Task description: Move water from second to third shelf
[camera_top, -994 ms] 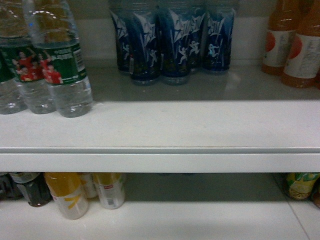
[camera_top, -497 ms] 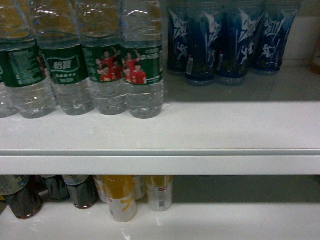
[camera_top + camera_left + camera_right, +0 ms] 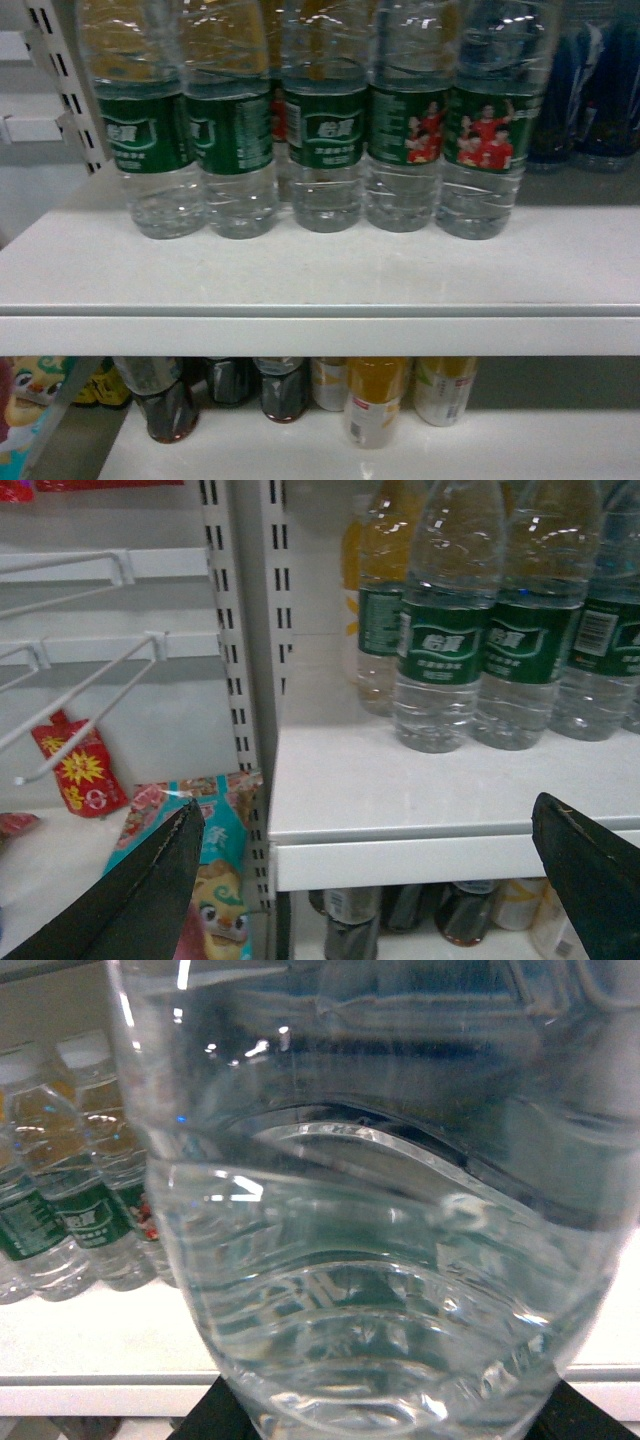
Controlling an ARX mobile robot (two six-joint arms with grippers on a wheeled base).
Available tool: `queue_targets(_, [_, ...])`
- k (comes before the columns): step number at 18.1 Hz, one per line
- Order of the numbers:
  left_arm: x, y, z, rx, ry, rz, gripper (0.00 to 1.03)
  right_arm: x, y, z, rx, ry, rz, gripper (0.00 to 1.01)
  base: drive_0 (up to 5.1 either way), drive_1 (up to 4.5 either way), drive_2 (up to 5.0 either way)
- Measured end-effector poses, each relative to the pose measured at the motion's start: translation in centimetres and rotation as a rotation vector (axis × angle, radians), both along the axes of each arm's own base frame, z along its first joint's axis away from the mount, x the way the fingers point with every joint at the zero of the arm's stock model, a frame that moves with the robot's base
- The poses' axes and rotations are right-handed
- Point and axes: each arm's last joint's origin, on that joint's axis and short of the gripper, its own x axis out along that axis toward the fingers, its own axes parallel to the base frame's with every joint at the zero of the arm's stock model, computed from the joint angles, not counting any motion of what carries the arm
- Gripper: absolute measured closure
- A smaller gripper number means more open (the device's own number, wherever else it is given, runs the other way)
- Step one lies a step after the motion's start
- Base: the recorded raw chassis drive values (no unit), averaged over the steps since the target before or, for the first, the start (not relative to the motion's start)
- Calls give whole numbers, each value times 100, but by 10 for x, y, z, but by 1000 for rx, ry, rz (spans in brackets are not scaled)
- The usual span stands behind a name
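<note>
While my head camera looks level at the white shelf, a row of water bottles stands along it, clear and ribbed, each with a dark green label; the two at the right end show red-shirted figures. Dark blue bottles stand just beside them at the far right, further back. Under the shelf edge sit dark-liquid bottles, then a yellow bottle with pale ones on either side of it. Neither of my arms shows in this view.

My left fingers stand wide apart with nothing between them: one dark tip sits low at the left, the other low at the right edge of the left wrist view. Between them I see the front lip of the same shelf, the water row standing on it, and a slotted upright at its left end. Beyond the upright are white wire hooks, a red packet and a colourful snack bag.

My right wrist view is almost filled by one clear ribbed bottle, very close to the lens, with dark shapes at its base on both sides. I cannot tell whether my right fingers are closed on it. More green-labelled bottles stand on the shelf behind it, to the left.
</note>
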Motion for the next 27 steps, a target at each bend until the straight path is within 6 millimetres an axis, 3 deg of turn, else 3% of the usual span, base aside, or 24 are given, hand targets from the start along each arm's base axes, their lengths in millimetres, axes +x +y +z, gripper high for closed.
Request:
queue_targets(9, [0,0,0,0,2,4,5,0,0,0,0,-1,13,62,-479,236,236])
queue_targets(19, [0,0,0,0,0,0,5,0,0,0,0,1,3,62,0,0,0])
queue_targets(22, [0,0,0,0,0,0,5,0,6,2,4,34,-70,62,0,0,0])
queue_targets(25, [0,0,0,0,0,0,5,5,21,17,-13,-7,13,62,0,0,0])
queue_targets(27, [0,0,0,0,0,0,5,10,31,14,-23,20,63,62,0,0,0])
